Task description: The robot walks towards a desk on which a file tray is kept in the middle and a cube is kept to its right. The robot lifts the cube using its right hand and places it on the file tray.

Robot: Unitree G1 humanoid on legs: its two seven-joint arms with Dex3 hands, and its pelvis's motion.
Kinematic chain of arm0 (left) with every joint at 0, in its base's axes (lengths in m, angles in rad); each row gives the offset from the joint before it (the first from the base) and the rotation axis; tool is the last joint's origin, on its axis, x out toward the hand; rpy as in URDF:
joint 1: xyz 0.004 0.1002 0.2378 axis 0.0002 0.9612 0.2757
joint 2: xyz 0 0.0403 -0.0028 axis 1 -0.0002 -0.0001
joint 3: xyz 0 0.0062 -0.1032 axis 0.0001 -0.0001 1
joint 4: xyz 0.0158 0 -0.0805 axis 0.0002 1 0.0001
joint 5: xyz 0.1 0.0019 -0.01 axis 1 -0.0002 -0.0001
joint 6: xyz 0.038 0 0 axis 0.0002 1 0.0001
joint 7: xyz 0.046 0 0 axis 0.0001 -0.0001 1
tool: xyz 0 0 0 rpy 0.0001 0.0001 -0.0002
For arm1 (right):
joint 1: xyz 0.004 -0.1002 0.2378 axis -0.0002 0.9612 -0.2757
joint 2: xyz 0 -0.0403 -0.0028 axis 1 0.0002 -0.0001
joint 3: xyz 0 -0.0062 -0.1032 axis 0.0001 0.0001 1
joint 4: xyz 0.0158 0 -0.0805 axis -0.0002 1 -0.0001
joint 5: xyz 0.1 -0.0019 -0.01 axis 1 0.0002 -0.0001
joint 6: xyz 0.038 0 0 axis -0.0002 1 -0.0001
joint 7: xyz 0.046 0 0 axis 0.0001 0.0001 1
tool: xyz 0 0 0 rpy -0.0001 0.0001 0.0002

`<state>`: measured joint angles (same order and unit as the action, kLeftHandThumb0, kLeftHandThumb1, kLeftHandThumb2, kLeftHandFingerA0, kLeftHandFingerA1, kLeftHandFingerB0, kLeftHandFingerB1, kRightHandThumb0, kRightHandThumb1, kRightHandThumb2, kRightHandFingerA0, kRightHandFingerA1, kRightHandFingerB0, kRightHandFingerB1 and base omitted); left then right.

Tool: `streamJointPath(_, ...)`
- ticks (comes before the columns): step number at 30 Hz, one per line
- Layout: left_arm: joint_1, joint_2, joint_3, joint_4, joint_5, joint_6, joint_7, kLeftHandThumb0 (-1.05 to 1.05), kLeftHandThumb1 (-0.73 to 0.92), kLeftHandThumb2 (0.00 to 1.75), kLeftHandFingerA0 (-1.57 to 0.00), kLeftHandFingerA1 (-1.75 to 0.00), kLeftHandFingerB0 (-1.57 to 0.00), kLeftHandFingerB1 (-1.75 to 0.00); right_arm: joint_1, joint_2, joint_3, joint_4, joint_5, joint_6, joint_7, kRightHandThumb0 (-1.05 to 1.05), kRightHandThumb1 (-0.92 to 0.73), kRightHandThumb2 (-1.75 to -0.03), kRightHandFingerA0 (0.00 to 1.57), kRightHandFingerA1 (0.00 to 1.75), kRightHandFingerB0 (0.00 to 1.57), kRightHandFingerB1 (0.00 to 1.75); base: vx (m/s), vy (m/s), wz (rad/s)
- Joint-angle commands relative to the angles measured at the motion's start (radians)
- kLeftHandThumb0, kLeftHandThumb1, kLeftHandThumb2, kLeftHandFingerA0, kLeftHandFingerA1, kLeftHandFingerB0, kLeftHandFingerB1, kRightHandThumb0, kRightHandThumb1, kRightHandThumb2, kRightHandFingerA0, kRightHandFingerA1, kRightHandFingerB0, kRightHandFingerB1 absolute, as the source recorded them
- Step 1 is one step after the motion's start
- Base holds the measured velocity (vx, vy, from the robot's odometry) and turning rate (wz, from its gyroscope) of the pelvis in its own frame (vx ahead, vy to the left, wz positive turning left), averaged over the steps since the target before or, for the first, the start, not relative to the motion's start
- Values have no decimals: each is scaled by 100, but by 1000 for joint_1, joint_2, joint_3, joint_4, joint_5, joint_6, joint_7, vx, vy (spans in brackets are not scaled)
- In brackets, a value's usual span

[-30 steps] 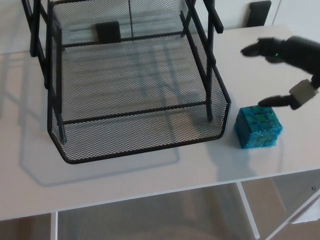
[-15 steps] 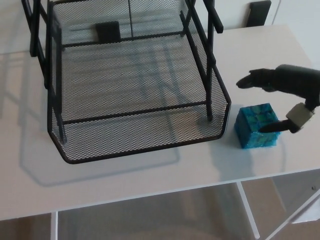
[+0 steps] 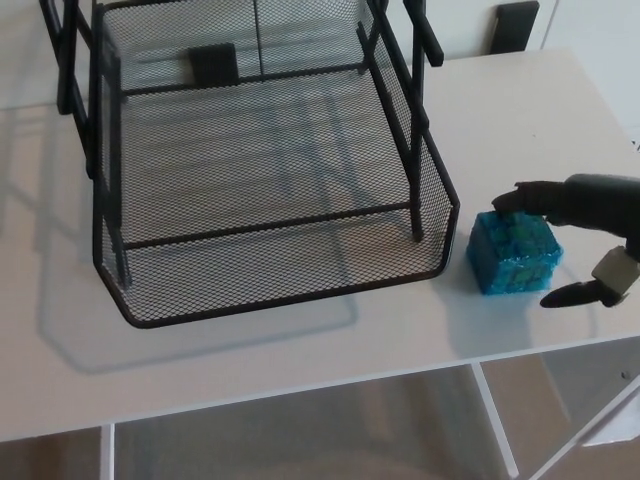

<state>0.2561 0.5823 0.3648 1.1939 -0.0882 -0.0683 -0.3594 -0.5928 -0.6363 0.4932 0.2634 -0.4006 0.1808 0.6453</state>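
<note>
Right hand (image 3: 588, 200): open, clamped on nothing; fingers (image 3: 525, 192) lie over the far top edge of the blue cube (image 3: 512, 252), thumb (image 3: 580, 293) held apart at its near right.
Blue cube: on the white desk (image 3: 520, 110), just left of the palm, below the fingertips — contact unclear.
Mesh file tray (image 3: 440, 225): left of the hand, past the cube, just beside it — not touching.

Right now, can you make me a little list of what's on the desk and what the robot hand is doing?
desk: white
file tray: black mesh, in the middle of the desk
cube: blue, on the desk just right of the file tray, not in it
right robot hand: open, one fingertip at the cube's top edge, thumb apart from the cube
left robot hand: not in view
</note>
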Motion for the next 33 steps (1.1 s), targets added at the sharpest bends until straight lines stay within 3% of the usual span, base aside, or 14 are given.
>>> streamJointPath(1,6,15,-15,-4,7,-43,18,-77,86,66,-40,-56,-27,-39,53,29,-9,61,-46,-21,-71,-62,-55,-70,7,41,10,29,0,0,0)
streamJointPath(3,5,14,-15,-1,4,-47,18,-78,86,66,-40,-58,-27,-40,60,50,-5,77,-55,-39,-101,-58,-59,-60,8,40,11,26,0,0,0)
streamJointPath(4,16,6,-23,-2,9,-50,17,-78,86,66,-41,-58,-27,-40,93,44,-13,39,-54,-7,-93,-55,-42,-84,3,46,2,37,0,0,0)
streamJointPath(5,17,6,-26,-3,10,-51,21,-78,85,65,-41,-57,-28,-40,95,51,-16,45,-57,-16,-104,-55,-61,-58,9,38,11,27,0,0,0)
streamJointPath(6,21,5,-29,-10,10,-58,25,-77,86,65,-41,-58,-28,-40,103,64,-25,52,-58,-29,-131,-34,-48,-100,2,52,0,49,0,0,0)
streamJointPath(7,22,2,-27,-7,6,-66,27,-77,85,65,-42,-59,-28,-41,108,72,-34,60,-57,-45,-152,-57,-56,-74,11,46,12,35,0,0,0)
streamJointPath(9,25,1,-29,-7,4,-74,29,-77,86,66,-42,-58,-28,-40,119,80,-48,72,-58,-71,-186,-56,-55,-75,12,47,14,37,0,0,0)
streamJointPath(10,25,0,-29,-9,1,-69,32,-76,86,66,-44,-56,-28,-39,130,83,-56,80,-72,-96,-231,-50,-62,-60,24,46,23,30,0,0,0)
streamJointPath(15,23,-10,-13,-16,-17,-50,42,-73,86,65,-44,-54,-29,-40,168,82,-76,110,-114,-187,-368,-50,-62,-59,35,53,30,34,0,0,0)
streamJointPath(19,31,-13,-31,-18,5,-73,51,-74,86,65,-45,-55,-29,-40,192,83,-72,120,-147,-187,-421,-52,-62,-60,31,52,30,36,0,0,0)
streamJointPath(26,54,-19,-47,-42,8,-95,54,-74,86,65,-45,-56,-29,-40,205,87,-32,124,-205,-135,-413,-47,-58,-59,27,45,26,31,0,0,0)
streamJointPath(28,47,-23,-51,-27,10,-95,64,-72,85,65,-47,-54,-30,-39,167,100,4,157,-225,-78,-334,-43,-56,-57,18,45,14,31,0,0,0)
streamJointPath(33,23,-29,-52,17,9,-85,81,-70,85,65,-47,-53,-30,-38,59,101,103,242,-281,-30,-205,-40,-54,-58,22,54,8,28,0,0,0)
